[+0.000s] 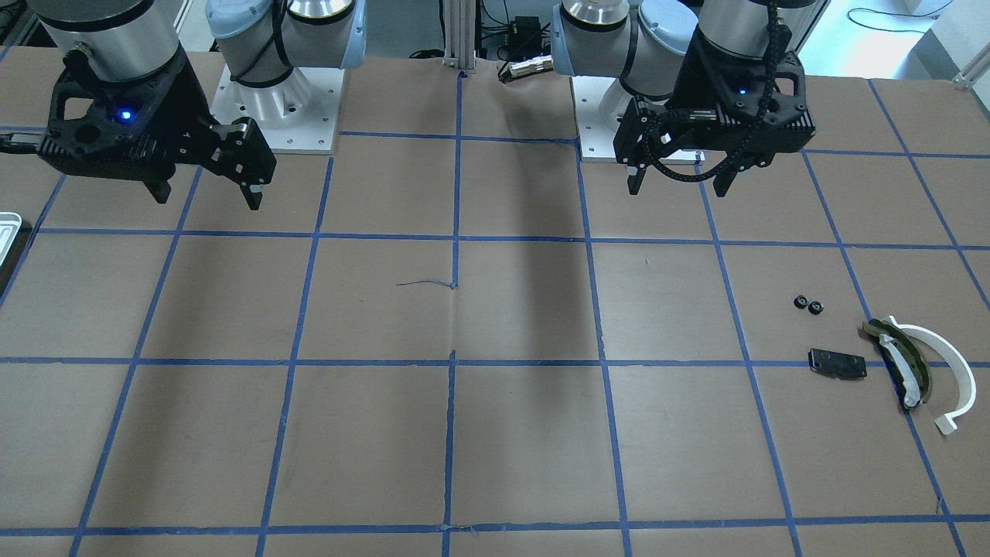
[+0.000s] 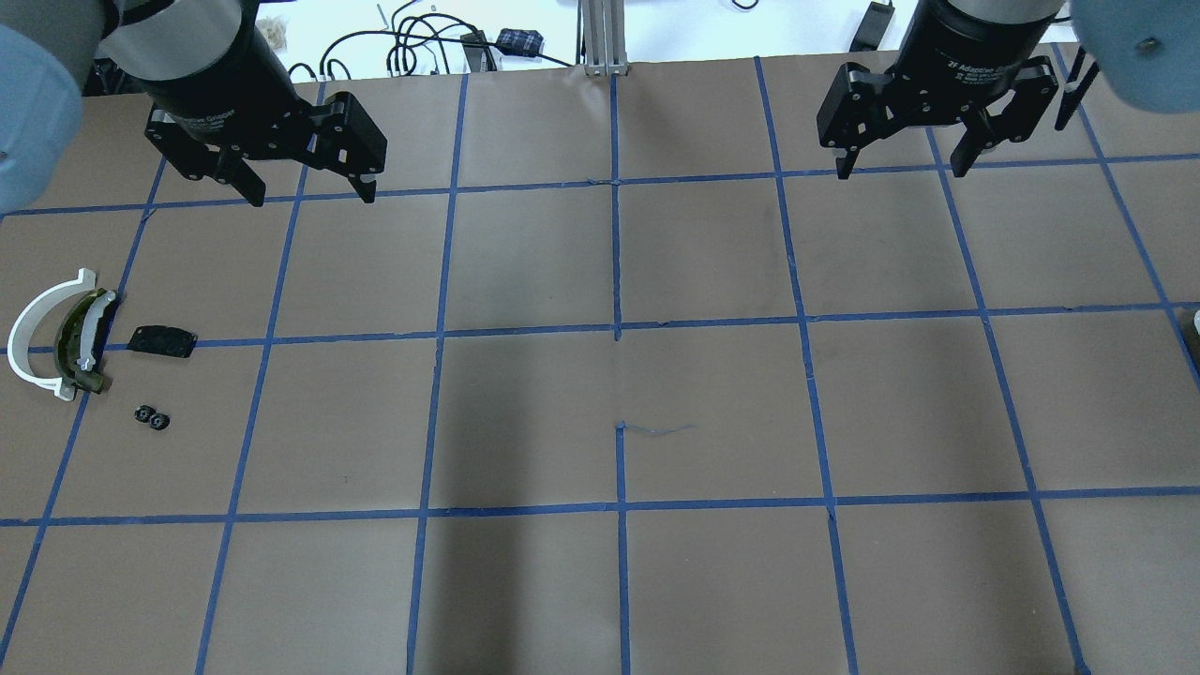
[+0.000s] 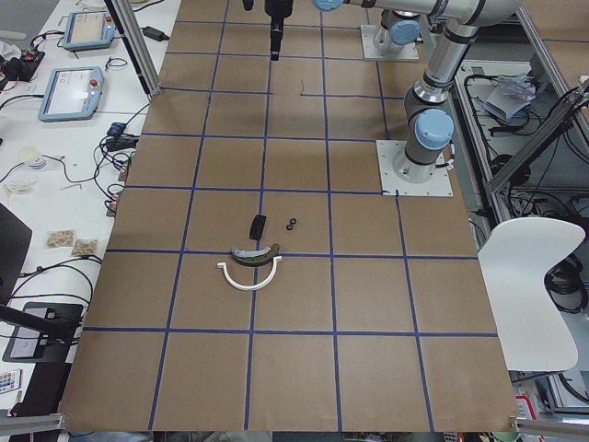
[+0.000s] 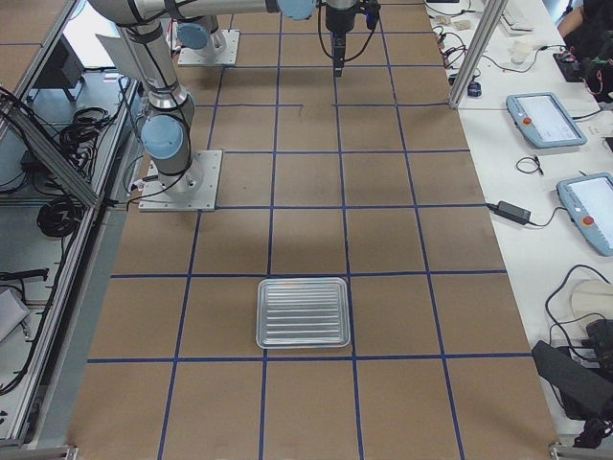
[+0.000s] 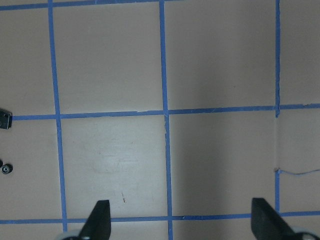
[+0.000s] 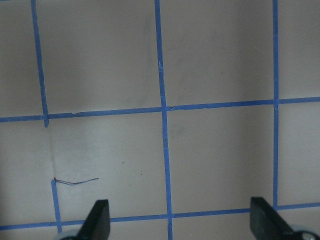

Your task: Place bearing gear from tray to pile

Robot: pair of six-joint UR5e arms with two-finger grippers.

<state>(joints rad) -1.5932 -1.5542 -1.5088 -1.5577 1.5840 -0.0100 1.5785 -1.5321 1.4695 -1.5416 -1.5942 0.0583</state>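
Two small black bearing gears lie side by side on the table next to the pile; they also show in the overhead view and at the left wrist view's edge. The pile is a white half-ring arc, a dark olive curved piece and a flat black plate. The silvery tray lies at the table's other end, with nothing showing in it. My left gripper is open and empty, well above the table. My right gripper is also open and empty.
Brown table paper with a blue tape grid covers the table. The arm bases stand at the robot's side. Tablets and cables lie on a side bench beyond the table edge.
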